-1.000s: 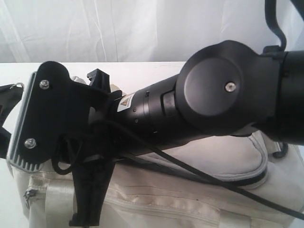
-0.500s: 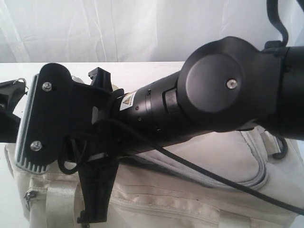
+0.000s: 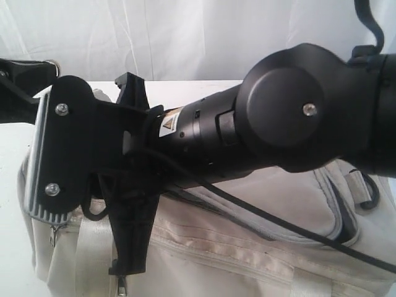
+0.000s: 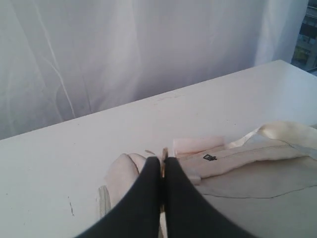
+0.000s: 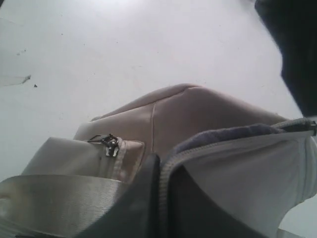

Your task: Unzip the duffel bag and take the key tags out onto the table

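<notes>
While no brand name can be read anywhere, we do find two marks. One is a small triangular warning sticker [image 3: 167, 127] on the right arm [image 3: 278, 117], its print too small to read. The other is a tiny black mark [image 4: 209, 157] on the cream cloth of the duffel bag [image 3: 247, 260], equally illegible.

In the exterior view the bag lies on the table [image 3: 9, 185] from 4 to 8 o'clock. It sits beneath the right arm, which crosses from 3 o'clock toward 9. The left gripper [image 4: 163, 163] sits at about 10 o'clock there. We see its fingers pressed together on a small thing with a metal ring, held up in the air clear of the bag.

The right gripper [image 5: 159, 166] has its fingers nipped together on the grey zip edge [image 5: 171, 158] of the bag's top flap. Beside that edge a strip of dark lining [image 5: 223, 134] shows. What the bag holds we cannot tell, as its inside is hidden. A zip pull [image 5: 110, 144] lies near a cream webbing handle [image 5: 54, 198].
</notes>
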{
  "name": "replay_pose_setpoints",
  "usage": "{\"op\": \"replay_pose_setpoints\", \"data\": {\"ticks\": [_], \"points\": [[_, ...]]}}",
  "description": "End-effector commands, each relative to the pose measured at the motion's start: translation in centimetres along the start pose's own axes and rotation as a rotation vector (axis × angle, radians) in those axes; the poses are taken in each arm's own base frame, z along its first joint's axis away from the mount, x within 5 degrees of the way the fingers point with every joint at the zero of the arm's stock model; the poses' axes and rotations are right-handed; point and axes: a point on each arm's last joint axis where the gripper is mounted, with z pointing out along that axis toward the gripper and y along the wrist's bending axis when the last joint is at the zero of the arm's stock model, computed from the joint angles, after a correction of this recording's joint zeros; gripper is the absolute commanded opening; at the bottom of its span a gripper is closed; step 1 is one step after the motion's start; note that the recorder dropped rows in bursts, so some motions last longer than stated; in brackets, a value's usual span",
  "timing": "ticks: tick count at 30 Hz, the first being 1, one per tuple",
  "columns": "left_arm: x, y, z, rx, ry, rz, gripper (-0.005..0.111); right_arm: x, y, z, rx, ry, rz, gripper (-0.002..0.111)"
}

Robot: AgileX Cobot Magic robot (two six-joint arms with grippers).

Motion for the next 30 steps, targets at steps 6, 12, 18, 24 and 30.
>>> {"op": "replay_pose_setpoints", "data": {"ticks": [6, 12, 18, 24, 30], "points": [[-1.2, 3.5, -0.5, -0.082, -0.021, -0.015, 0.0, 1.0, 1.9, -0.2, -0.157, 0.123, -0.051, 0.0], [-1.1, 3.8, -0.7, -0.035, -0.014, 0.065, 0.0, 1.6, 0.2, -0.4, 0.031, 0.197, 0.002, 0.0], [-1.0, 3.6, -1.1, 0.074, -0.012, 0.103, 0.0, 2.0, -0.9, -0.8, 0.162, 0.244, 0.055, 0.02], [-0.8, 3.3, -1.7, 0.189, -0.016, 0.129, 0.0, 1.0, -1.6, -0.8, 0.242, 0.116, 0.193, 0.054], [-0.8, 2.9, -2.0, 0.268, -0.021, 0.133, 0.0, -1.9, -2.9, -2.0, 0.343, -0.246, 0.456, 0.056]]}}
